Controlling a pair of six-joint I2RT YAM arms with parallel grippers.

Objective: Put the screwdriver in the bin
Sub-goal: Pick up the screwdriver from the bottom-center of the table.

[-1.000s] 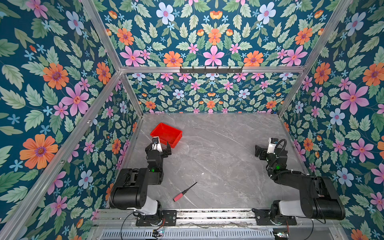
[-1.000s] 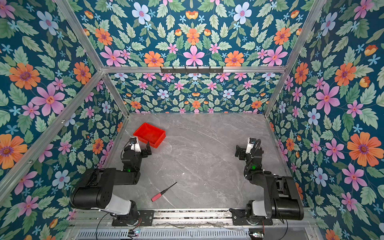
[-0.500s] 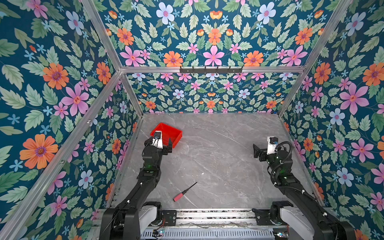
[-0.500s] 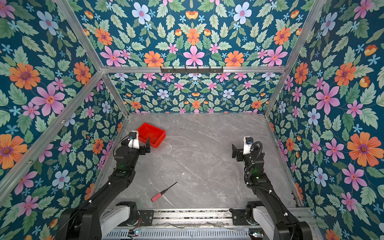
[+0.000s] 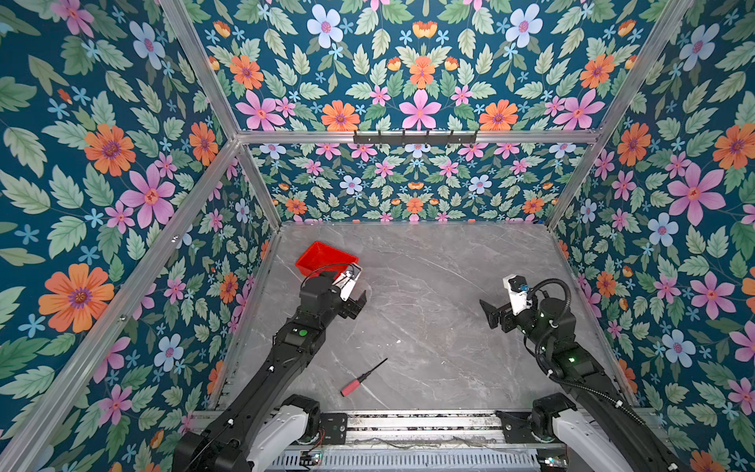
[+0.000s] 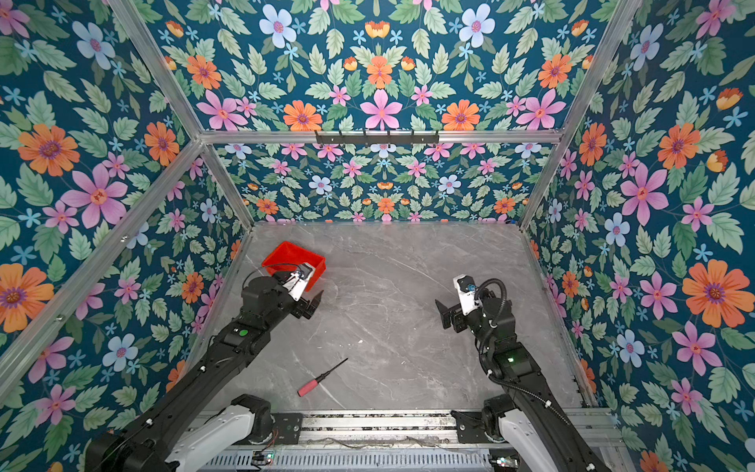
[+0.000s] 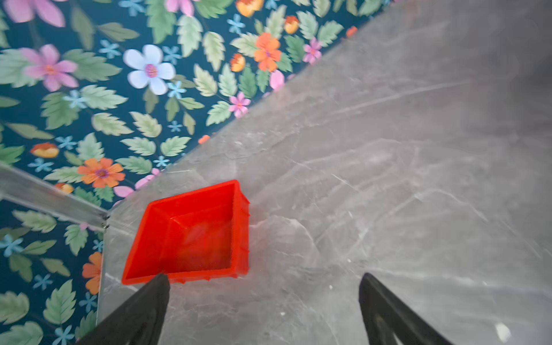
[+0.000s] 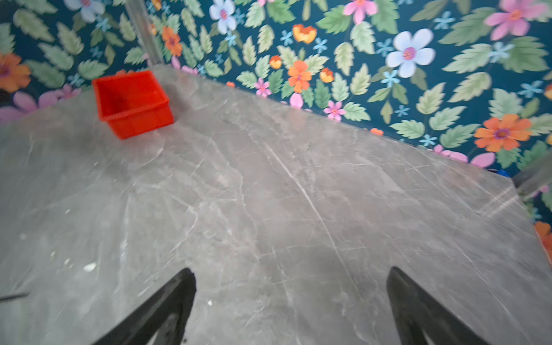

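Observation:
The screwdriver (image 5: 361, 378) (image 6: 320, 378) lies on the grey marble table near the front edge, its pinkish-red handle toward the front and its black shaft pointing to the back right. The red bin (image 5: 322, 255) (image 6: 292, 255) stands empty at the back left, near the wall. My left gripper (image 5: 356, 304) (image 6: 312, 304) hangs open just in front of the bin, with nothing between its fingers; the left wrist view shows the bin (image 7: 194, 233) beyond the open gripper (image 7: 264, 277). My right gripper (image 5: 492, 316) (image 8: 291, 271) is open and empty over the right side, far from the bin (image 8: 131, 101).
Floral walls close in the table on the left, back and right. A metal rail (image 5: 408, 425) carrying both arm bases runs along the front edge. A black hook bar (image 5: 414, 138) is fixed high on the back wall.
Both arms have unfolded from their low resting pose and lifted. The left gripper has shifted right, in front of the bin. The screwdriver and bin have not moved.

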